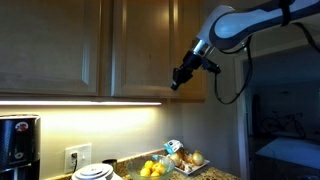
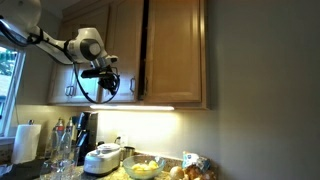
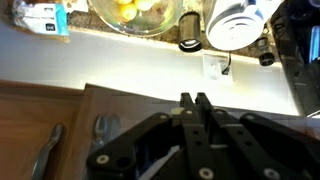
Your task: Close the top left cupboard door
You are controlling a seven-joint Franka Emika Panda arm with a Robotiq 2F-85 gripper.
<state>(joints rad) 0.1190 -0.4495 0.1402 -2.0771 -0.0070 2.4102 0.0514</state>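
One arm reaches up to the cupboards. Its gripper (image 2: 106, 86) hangs just in front of the narrow door (image 2: 124, 40), fingers (image 3: 188, 103) slightly apart on nothing. A dark gap runs between that door and the wider door (image 2: 176, 50) beside it. The wrist view shows two silver handles (image 3: 50, 150), and one bowl of lemons (image 3: 135, 12) sits below.
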